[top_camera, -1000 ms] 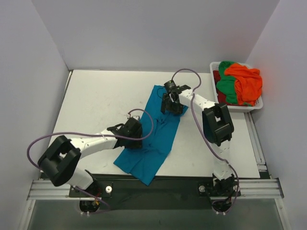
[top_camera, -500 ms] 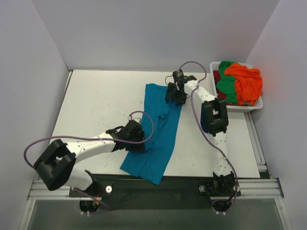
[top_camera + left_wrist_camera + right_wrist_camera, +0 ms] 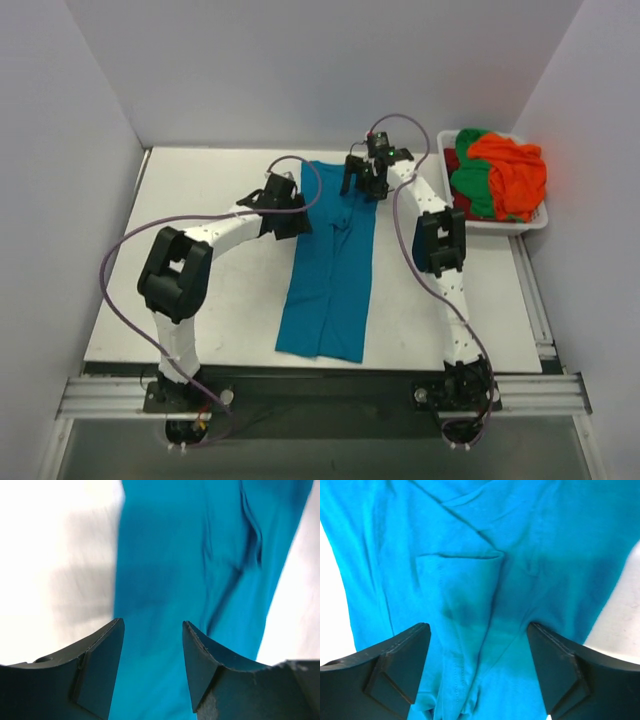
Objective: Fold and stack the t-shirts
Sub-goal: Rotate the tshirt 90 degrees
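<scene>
A teal blue t-shirt (image 3: 330,290) lies as a long narrow strip down the middle of the table, from the far edge toward the front. My left gripper (image 3: 293,222) hovers over the strip's upper left edge. Its jaws stand apart, with teal cloth (image 3: 200,555) showing below them, so the left gripper (image 3: 152,622) is open. My right gripper (image 3: 360,185) is at the strip's far end. In the right wrist view the right gripper (image 3: 479,625) is wide open over creased teal fabric (image 3: 470,540). Orange (image 3: 515,170), green (image 3: 470,185) and dark red (image 3: 452,160) t-shirts are heaped in the basket.
A white plastic basket (image 3: 497,227) stands at the table's far right edge, beside the right arm. Bare white tabletop (image 3: 200,270) lies left of the teal strip, and more lies to its right. Grey walls enclose the table on three sides.
Both arms moved toward the far edge, pulling the teal shirt from a slanted, bunched lie into a straight strip. The left arm swung far from the front. The right jaws opened wider.
</scene>
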`<action>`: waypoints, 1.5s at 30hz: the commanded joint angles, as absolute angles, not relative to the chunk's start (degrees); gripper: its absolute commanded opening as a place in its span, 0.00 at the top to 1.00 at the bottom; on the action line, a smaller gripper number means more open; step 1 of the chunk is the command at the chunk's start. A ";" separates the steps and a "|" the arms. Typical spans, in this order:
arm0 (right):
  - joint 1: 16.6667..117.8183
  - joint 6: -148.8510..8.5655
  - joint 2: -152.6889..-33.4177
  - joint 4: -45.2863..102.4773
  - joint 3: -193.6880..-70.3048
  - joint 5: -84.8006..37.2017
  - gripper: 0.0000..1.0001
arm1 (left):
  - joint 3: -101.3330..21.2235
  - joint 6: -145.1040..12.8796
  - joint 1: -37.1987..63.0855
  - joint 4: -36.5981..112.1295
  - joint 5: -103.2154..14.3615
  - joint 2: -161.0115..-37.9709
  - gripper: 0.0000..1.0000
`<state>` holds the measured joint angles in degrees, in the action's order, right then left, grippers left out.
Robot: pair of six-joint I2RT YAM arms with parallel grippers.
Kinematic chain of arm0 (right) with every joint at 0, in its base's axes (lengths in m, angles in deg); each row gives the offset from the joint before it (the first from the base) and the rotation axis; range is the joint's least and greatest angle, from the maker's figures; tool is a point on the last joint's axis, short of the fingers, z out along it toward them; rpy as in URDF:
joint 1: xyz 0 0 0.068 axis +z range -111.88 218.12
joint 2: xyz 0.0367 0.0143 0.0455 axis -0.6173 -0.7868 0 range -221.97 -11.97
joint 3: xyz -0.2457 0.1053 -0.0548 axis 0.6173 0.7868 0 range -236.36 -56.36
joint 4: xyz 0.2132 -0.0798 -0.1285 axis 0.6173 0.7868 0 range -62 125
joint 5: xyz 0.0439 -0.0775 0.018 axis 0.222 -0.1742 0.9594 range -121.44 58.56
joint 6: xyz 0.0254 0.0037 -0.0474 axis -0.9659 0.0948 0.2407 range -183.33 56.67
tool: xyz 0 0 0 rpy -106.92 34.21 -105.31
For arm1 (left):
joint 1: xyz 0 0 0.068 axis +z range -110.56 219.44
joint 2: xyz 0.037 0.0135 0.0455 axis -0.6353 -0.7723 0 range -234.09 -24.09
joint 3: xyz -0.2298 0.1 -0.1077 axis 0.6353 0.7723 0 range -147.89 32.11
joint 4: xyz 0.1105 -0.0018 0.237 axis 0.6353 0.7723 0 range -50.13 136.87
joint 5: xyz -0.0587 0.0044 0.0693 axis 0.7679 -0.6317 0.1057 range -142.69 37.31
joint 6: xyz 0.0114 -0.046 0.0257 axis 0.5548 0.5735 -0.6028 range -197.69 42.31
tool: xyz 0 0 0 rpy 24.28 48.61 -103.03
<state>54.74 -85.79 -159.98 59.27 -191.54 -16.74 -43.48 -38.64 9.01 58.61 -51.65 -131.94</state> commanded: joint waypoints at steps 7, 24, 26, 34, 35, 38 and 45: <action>56.66 -82.92 -153.58 57.97 -191.19 -15.79 0.13 | -70.87 -47.01 15.10 63.56 -43.81 -157.90 0.39; 57.89 -87.15 -135.55 56.39 -163.26 -21.68 0.15 | -88.03 -42.98 15.97 75.38 -59.63 -170.95 0.65; 58.15 -87.32 -133.79 56.30 -160.61 -22.82 0.15 | -88.12 -41.49 16.68 74.94 -59.90 -170.86 0.65; 58.77 -90.04 -128.35 50.86 -143.66 -24.58 0.17 | -96.11 -42.00 19.23 75.46 -56.65 -173.23 0.56; 58.77 -90.92 -127.90 50.33 -142.59 -24.32 0.17 | -96.64 -42.53 19.23 75.20 -56.03 -173.24 0.54; 58.86 -92.59 -125.36 46.82 -136.81 -23.62 0.18 | -95.69 -44.20 19.66 73.36 -54.45 -171.22 0.41; 59.47 -95.31 -122.37 45.14 -129.24 -25.28 0.29 | -77.86 -44.03 21.51 64.06 -51.11 -154.03 0.29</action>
<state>58.85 -92.76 -124.61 44.58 -132.46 -23.19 -84.13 -43.26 20.22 65.30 -52.83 -163.04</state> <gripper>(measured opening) 0.740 0.707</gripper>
